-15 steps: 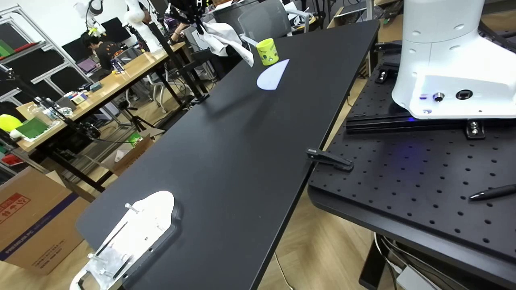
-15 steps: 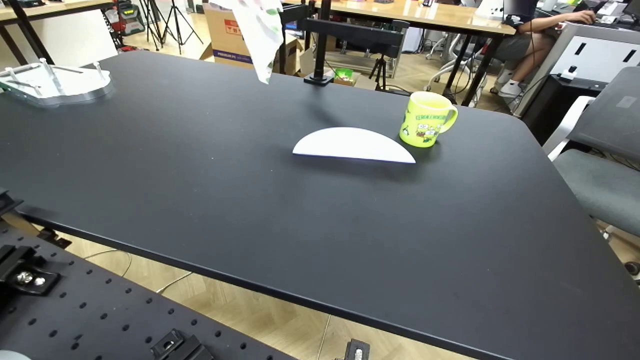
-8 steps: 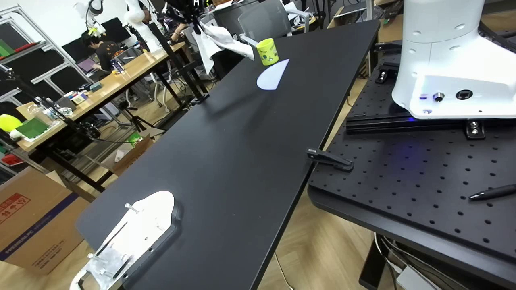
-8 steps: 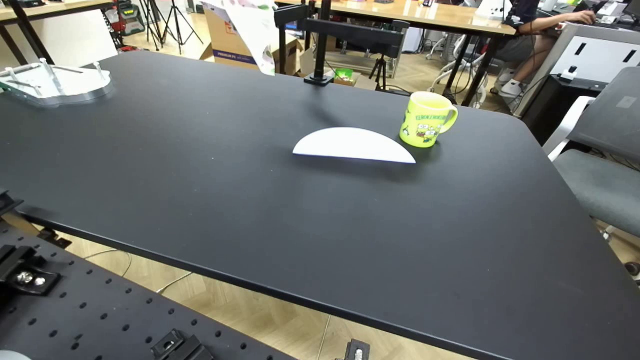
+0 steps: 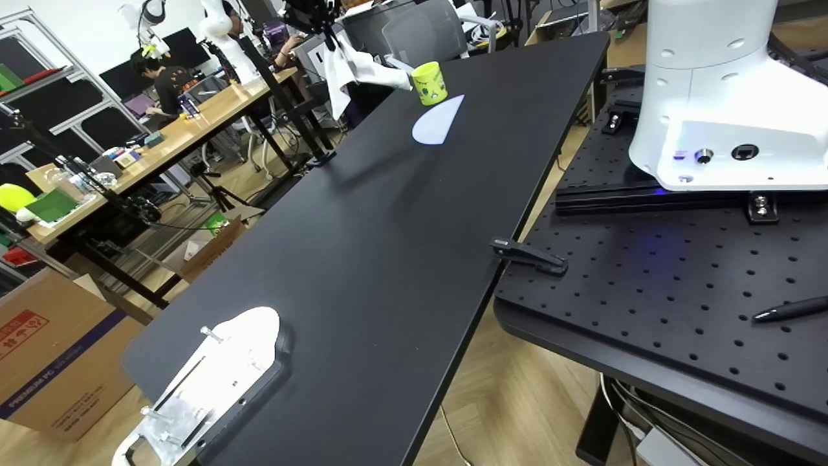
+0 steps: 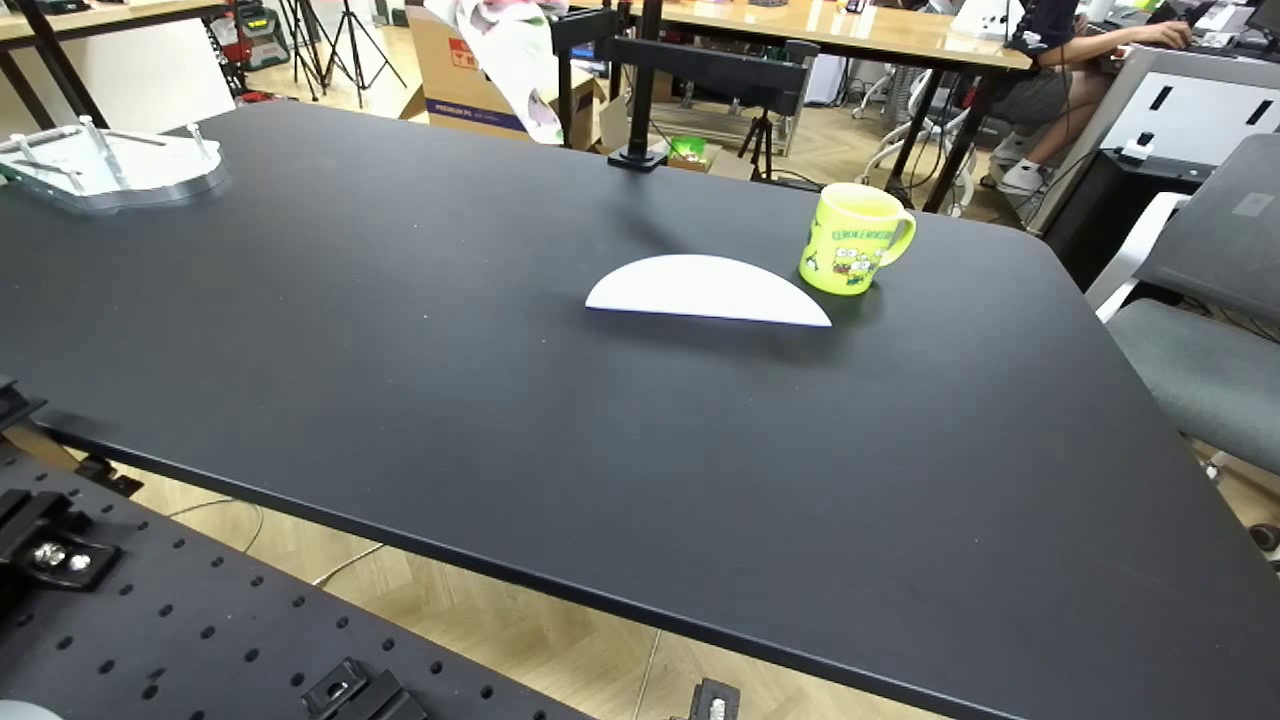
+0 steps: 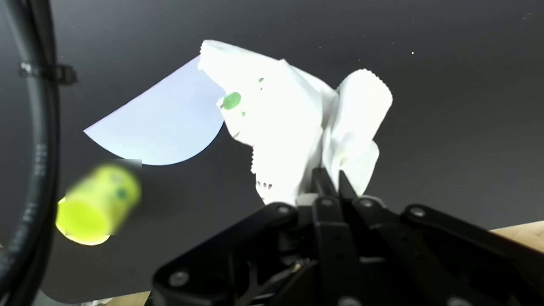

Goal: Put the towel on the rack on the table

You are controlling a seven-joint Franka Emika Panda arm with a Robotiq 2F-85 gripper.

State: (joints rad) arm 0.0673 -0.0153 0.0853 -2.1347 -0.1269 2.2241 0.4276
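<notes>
I have the towel (image 7: 280,119) pinched by a gathered fold in the hand (image 7: 330,172), its ends hanging above the surface (image 7: 446,127); I judge it light, soft and hard to hurt, so that grip should serve, though loose corners may swing. The mug (image 7: 97,203) and half-disc (image 7: 161,119) sit lower, to one side of the hand, and an edge of the surface runs behind it, so I'd go up first, then use the room toward the rack (image 5: 223,369), well apart from the hand.
</notes>
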